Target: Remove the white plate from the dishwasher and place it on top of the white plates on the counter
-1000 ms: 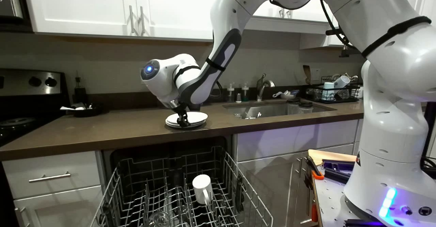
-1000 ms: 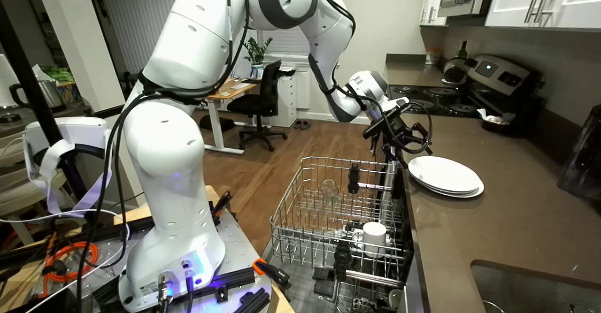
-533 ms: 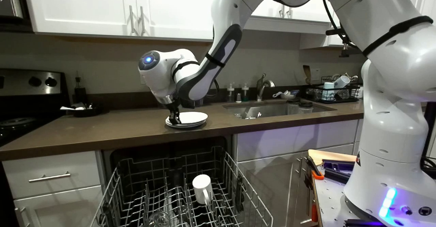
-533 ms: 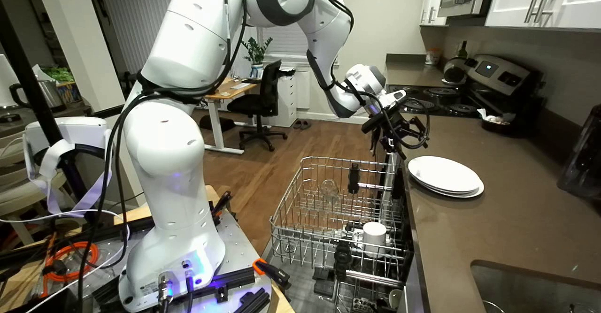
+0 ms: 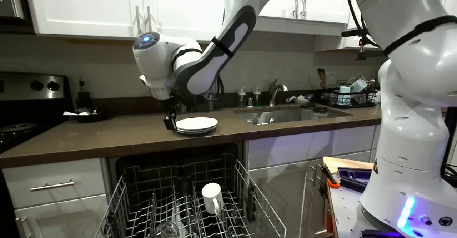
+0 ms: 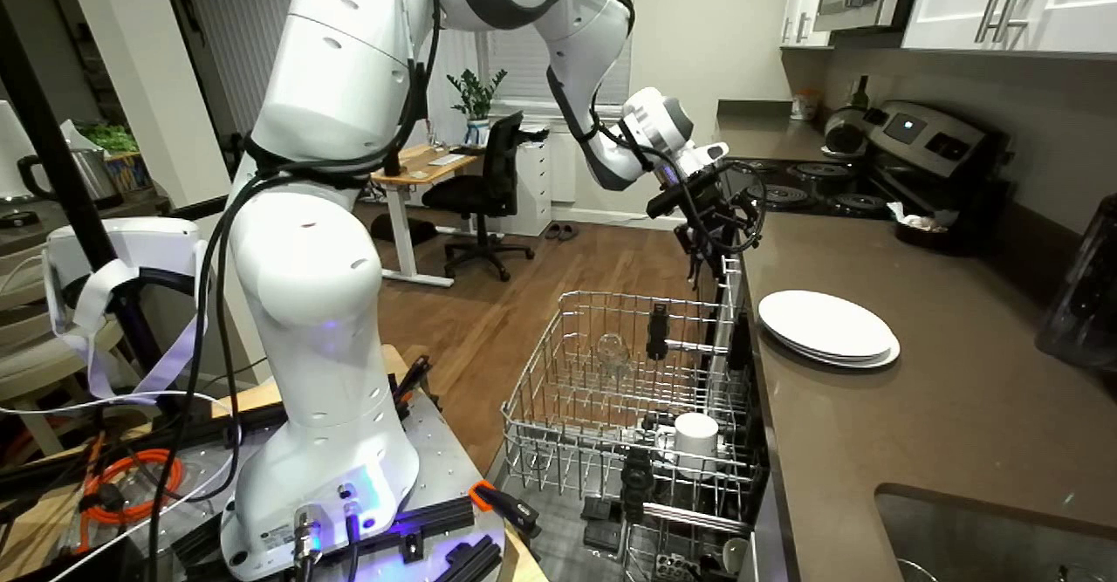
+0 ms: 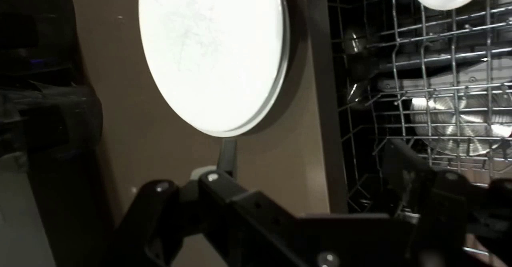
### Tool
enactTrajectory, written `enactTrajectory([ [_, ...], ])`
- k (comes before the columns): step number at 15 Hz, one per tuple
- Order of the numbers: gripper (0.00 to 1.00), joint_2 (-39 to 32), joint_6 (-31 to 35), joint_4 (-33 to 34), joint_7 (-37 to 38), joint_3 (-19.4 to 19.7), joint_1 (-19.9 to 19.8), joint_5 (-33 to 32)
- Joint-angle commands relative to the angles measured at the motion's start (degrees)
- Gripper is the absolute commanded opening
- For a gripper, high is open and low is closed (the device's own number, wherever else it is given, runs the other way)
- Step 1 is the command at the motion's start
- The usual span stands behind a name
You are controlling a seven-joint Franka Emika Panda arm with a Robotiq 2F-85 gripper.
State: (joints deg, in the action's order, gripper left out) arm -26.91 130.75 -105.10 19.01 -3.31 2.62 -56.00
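The white plate (image 5: 196, 123) lies flat on top of the low stack of white plates (image 5: 194, 132) on the dark counter (image 5: 117, 134). In the wrist view the top plate (image 7: 216, 51) sits slightly off-centre over a rim below (image 7: 285, 47). No plate shows in the rack (image 6: 567, 425) of the open dishwasher. My gripper (image 5: 170, 120) is open and empty, beside the stack on the stove side in an exterior view. In the wrist view the fingers (image 7: 314, 151) are wide apart, one over the counter below the plates, one over the rack.
A white mug (image 5: 212, 198) and a clear glass (image 5: 167, 229) stand in the pulled-out rack. The sink (image 5: 285, 116) and faucet lie farther along the counter. A stove (image 6: 812, 176) and a dark dish (image 5: 89, 116) are at the far end. Upper cabinets hang above.
My gripper has moved away from the plate stack toward the stove side, and the wrist has risen. The plates, mug and rack have not moved.
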Motion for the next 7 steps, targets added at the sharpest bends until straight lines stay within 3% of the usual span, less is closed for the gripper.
enactTrajectory([
  [1, 0.97, 4.84, 1.41, -4.40, -4.77, -0.72, 0.82, 5.52],
  [2, 0.98, 1.59, 0.45, -1.16, -2.10, 1.01, 1.99, 3.53],
  [3, 0.94, 2.00, 0.39, -1.38, -2.22, 1.02, 2.31, 3.75],
  [7, 0.98, 1.59, 0.32, -1.36, -2.15, 1.69, 2.65, 3.64],
])
